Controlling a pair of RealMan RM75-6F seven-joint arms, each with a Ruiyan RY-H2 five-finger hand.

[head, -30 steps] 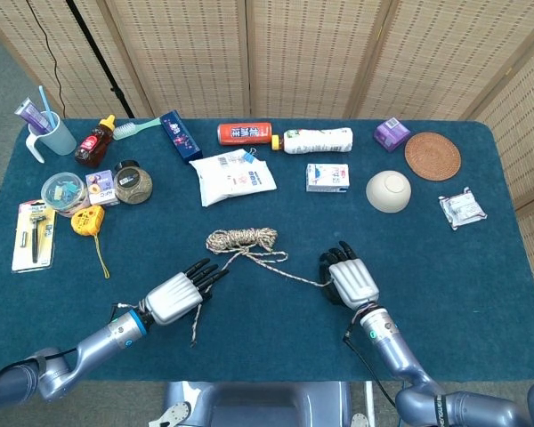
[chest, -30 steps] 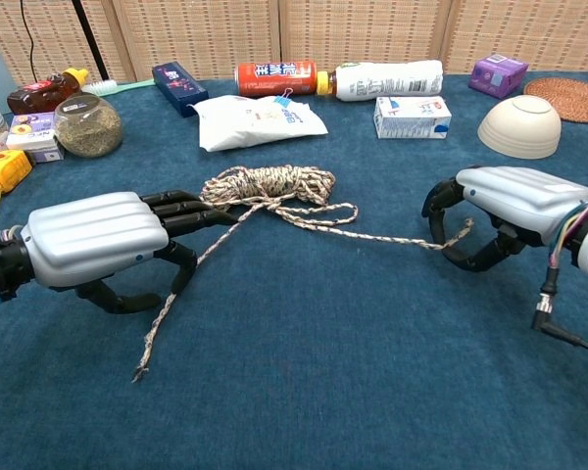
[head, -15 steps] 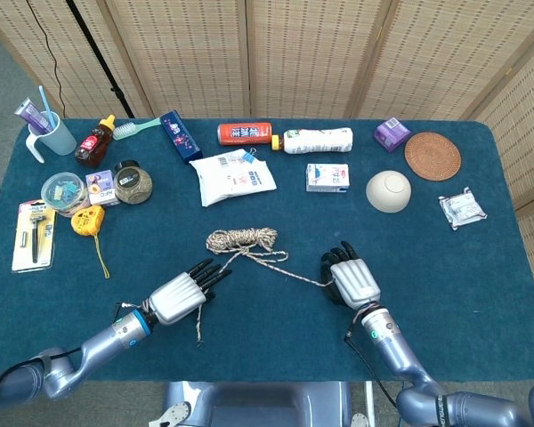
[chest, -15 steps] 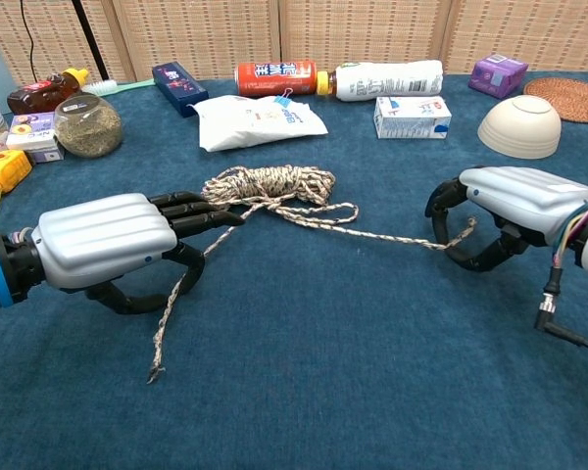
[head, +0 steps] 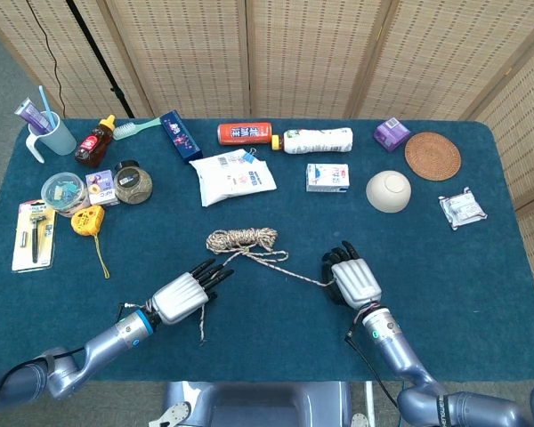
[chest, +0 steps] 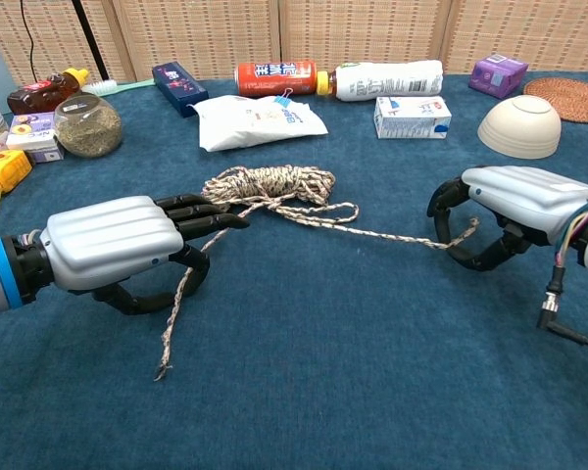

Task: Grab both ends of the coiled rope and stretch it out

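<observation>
The speckled rope's coil [head: 241, 238] [chest: 269, 183] lies mid-table. One strand runs from it down through my left hand [head: 182, 296] [chest: 118, 245], passing between the curled index finger and the thumb, which pinch it. Its loose tail [chest: 164, 364] trails on the cloth below the hand. The other strand [chest: 392, 234] stretches right to my right hand [head: 351, 280] [chest: 514, 201], whose curled fingers grip the rope's end. Both hands sit low over the blue tablecloth, left and right of the coil.
Behind the coil lie a white pouch [head: 232, 175], a small carton [head: 327, 177], a bowl [head: 388, 191] and two bottles [head: 285, 137]. Jars [head: 133, 181], a yellow tape measure [head: 86, 220] and a cup [head: 49, 132] crowd the left side. A woven coaster [head: 432, 156] sits far right.
My left hand has slid right toward the coil, and the rope's loose tail has moved right with it. The right hand has barely shifted.
</observation>
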